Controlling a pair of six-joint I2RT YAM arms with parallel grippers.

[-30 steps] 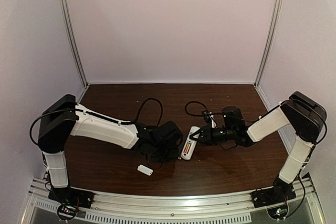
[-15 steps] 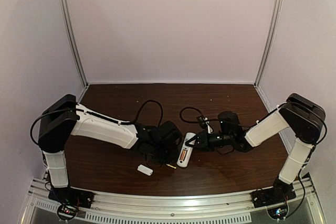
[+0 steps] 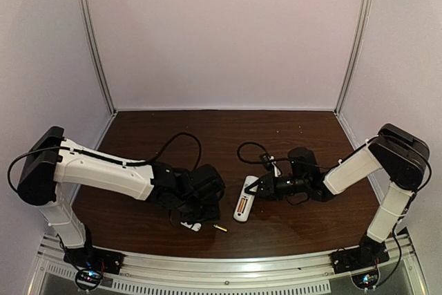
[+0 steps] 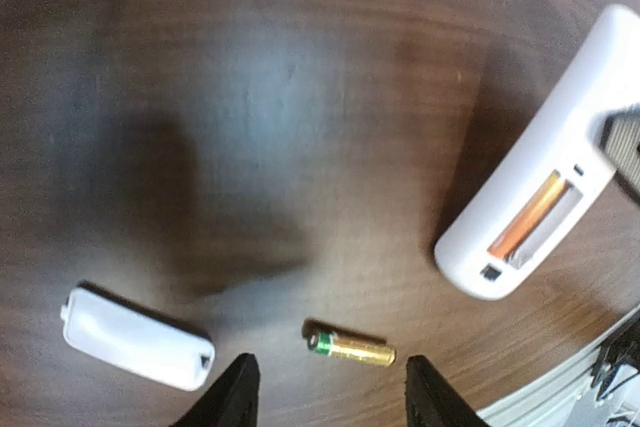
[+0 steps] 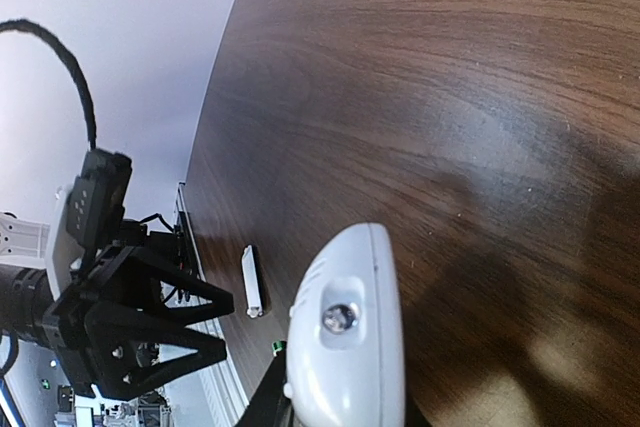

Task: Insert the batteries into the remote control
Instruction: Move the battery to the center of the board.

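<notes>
The white remote control (image 3: pixel 242 204) is held back-up just above the table, its battery bay open. The orange battery (image 4: pixel 527 228) sits in the bay. My right gripper (image 3: pixel 262 187) is shut on the remote's far end, and the remote shows in the lower middle of the right wrist view (image 5: pixel 346 332). The golden-brass battery (image 4: pixel 352 348) lies loose on the table near the front edge (image 3: pixel 221 228). My left gripper (image 4: pixel 335 399) is open and hovers just above it, one finger on each side, not touching. Its green tip shows beside the remote (image 5: pixel 277 347).
The small white battery cover (image 4: pixel 135 337) lies left of the golden battery, close to the left finger, and shows in the top view (image 3: pixel 195 226) and the right wrist view (image 5: pixel 253 282). The table's front rail (image 3: pixel 221 276) is just beyond. Black cables loop behind both grippers.
My left arm has swung back towards the near edge, and its gripper now hangs over the golden battery. My right gripper has shifted the remote slightly left.
</notes>
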